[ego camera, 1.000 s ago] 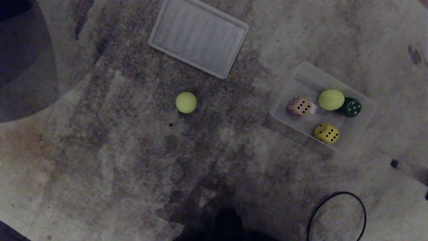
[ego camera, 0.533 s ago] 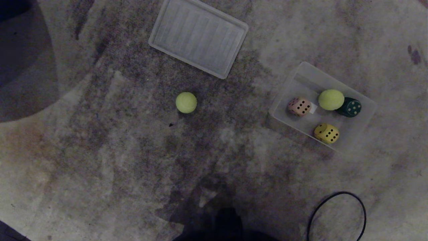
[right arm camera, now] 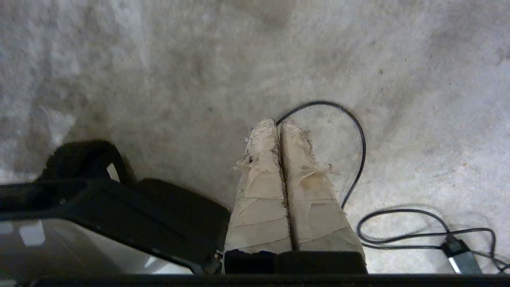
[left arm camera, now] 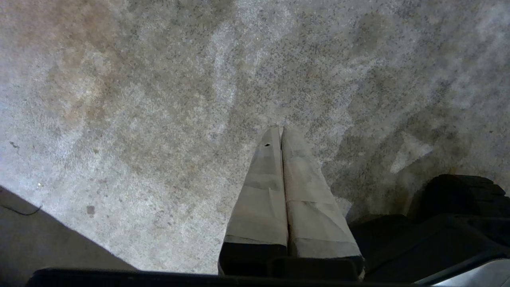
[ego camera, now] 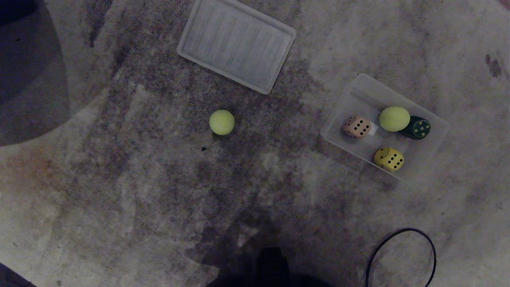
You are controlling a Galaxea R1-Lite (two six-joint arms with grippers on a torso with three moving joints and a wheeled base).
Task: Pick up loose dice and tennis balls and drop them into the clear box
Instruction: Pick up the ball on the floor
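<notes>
On the carpet (ego camera: pixel 119 191) nothing of the task has shifted, compared with a second ago: the clear box (ego camera: pixel 358 89) lies toward the right edge of the head view holding one tennis ball (ego camera: pixel 394 118), the beige-pink die (ego camera: pixel 357 126), the dark green die (ego camera: pixel 416 127) and the yellow die (ego camera: pixel 389 158), while the loose tennis ball (ego camera: pixel 222 122) sits alone near the middle, below the ribbed lid (ego camera: pixel 236 44) at the far edge. What has changed is small — a dark shape that showed at the right edge of the head view a second ago is gone, and neither arm appears there now. Each wrist view shows its own gripper over bare carpet: the right gripper (right arm camera: pixel 277 124) has its taped fingers pressed together and empty, just above a looped black cable (right arm camera: pixel 350 119); the left gripper (left arm camera: pixel 279 130) is likewise closed on nothing. So the arms look pulled back — I judge one ball is left to fetch, and no red die shows anywhere.
</notes>
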